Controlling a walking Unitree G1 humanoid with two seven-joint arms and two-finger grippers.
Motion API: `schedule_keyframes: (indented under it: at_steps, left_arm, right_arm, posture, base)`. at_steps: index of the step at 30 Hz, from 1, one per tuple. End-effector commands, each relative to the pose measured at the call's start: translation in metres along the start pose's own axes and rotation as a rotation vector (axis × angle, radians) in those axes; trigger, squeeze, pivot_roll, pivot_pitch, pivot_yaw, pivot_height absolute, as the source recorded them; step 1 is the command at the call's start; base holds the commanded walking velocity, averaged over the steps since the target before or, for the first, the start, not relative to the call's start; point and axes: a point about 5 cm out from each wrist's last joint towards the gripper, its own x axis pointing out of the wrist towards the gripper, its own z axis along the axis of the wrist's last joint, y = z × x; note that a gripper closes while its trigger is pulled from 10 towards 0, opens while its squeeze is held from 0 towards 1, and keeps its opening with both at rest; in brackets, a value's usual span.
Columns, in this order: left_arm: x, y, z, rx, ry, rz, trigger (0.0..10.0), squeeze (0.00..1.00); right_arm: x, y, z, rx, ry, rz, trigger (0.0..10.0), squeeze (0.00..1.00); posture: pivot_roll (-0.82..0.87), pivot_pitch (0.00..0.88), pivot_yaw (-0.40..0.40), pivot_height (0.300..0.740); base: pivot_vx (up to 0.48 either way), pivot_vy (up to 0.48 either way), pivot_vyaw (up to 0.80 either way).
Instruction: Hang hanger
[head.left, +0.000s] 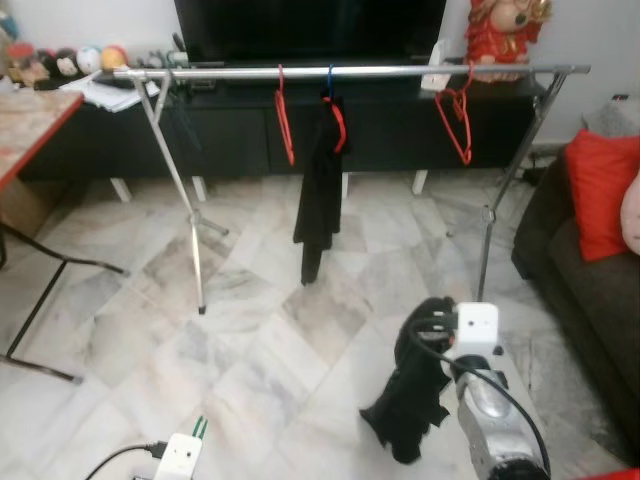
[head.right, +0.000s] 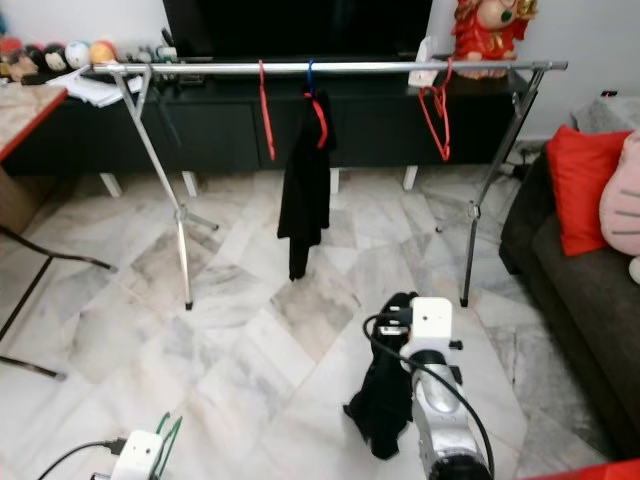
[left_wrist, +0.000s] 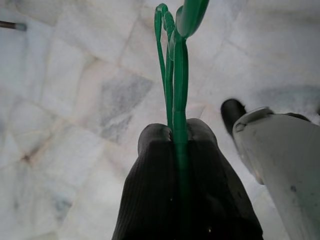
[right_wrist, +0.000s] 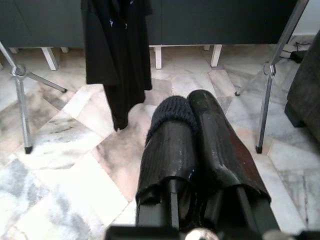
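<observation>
Left pincer (left_wrist: 177, 135) clamped on 1 green hanger (left_wrist: 172, 65). Right pincer (right_wrist: 192, 107) shut on black cloth (head.left: 410, 400). Lift hook above the rail (head.left: 380, 71) ahead, then lower gently.

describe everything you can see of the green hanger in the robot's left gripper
The thin green plastic hanger is pinched between the left gripper's two black fingers, which are shut on it. Seen edge-on in the left wrist view, it shows several slim parallel strands rising from the fingers and curving over at the far end, glossy and smooth. It hangs above the pale marble floor, touching nothing but the fingers. In the right eye view only a sliver of it pokes up beside the wrist.
</observation>
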Motion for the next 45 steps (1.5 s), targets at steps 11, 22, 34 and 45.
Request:
schedule_keyframes:
  at_steps: [11,22,34,45]
  left_arm:
    - [0.0005,-0.0018,0.0006,-0.002,0.008,-0.005,10.0,0.00]
    - [0.0004,-0.0027,0.0000,-0.007,0.012,-0.008,10.0,0.00]
    - [0.0002,-0.0016,-0.0016,-0.009,0.019,-0.004,10.0,0.00]
    - [0.0001,-0.0016,-0.0021,-0.008,0.023,-0.005,10.0,0.00]
  right_arm:
    - [0.0031,-0.0069,0.0101,-0.002,-0.042,-0.025,10.0,0.00]
    - [0.0026,-0.0063,0.0098,0.004,-0.042,-0.028,10.0,0.00]
    - [0.0025,-0.0055,0.0097,0.004,-0.042,-0.029,10.0,0.00]
    - [0.0024,-0.0056,0.0097,0.005,-0.044,-0.027,10.0,0.00]
  posture:
    - [-0.17,0.030,0.028,0.740]
    - [-0.17,0.031,0.030,0.740]
    - [-0.17,0.031,0.032,0.740]
    - [-0.17,0.030,0.033,0.740]
  base:
    - [0.000,0.000,0.00]
    - [0.000,0.000,0.00]
    - [0.000,0.092,0.00]
    - [0.000,0.301,0.00]
